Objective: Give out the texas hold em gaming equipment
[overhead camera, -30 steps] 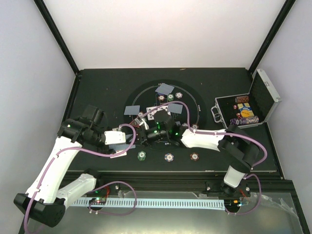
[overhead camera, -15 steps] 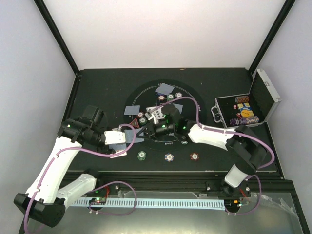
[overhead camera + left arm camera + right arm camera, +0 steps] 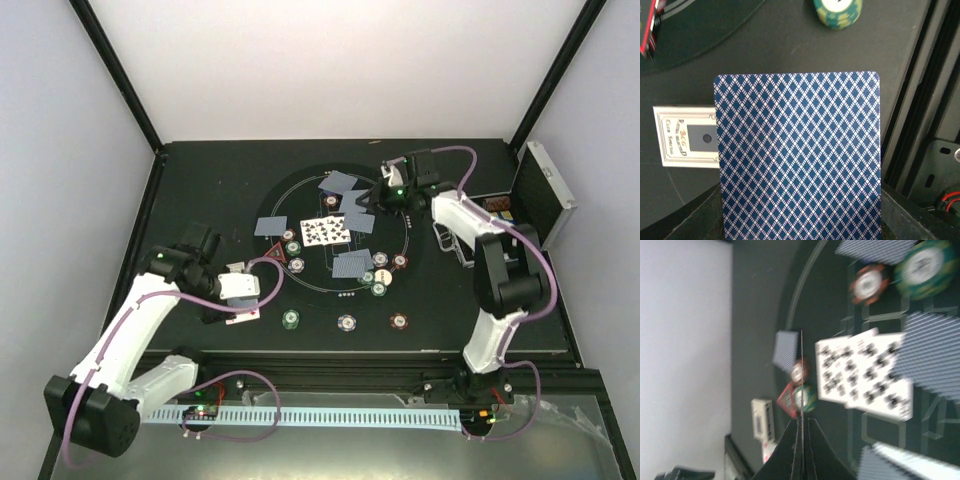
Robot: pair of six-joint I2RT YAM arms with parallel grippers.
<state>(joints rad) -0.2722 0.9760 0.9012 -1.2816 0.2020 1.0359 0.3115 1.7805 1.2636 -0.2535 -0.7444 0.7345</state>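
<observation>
Handling this kit called for care, by my reading: the small playing cards looked thin, light, bendy and slick, best pinched flat near the middle of a short edge. The coin-sized striped chips looked stiff and liable to roll or skid unless squeezed across their rims. The left gripper had its jaws closed down on a blue diamond-backed playing card, held back-up over the black tabletop. A small white card box lay beside it and a green striped chip just ahead. The right gripper hovered at the far side of the round black mat with white lines, its jaws pressed fully together on what appeared to be a single card seen edge-on. On the mat lay a row of face-up white cards, several face-down blue-backed cards and a red triangle marker. Three single chips sat apart on the tabletop toward the arms' side. Whether the left jaws held one card or a whole deck could not be told, since the card covered the pads and its face was turned away. The right wrist view was blurred, and the right arm cut off much of the open silver metal case, so its contents were hard to make out.
</observation>
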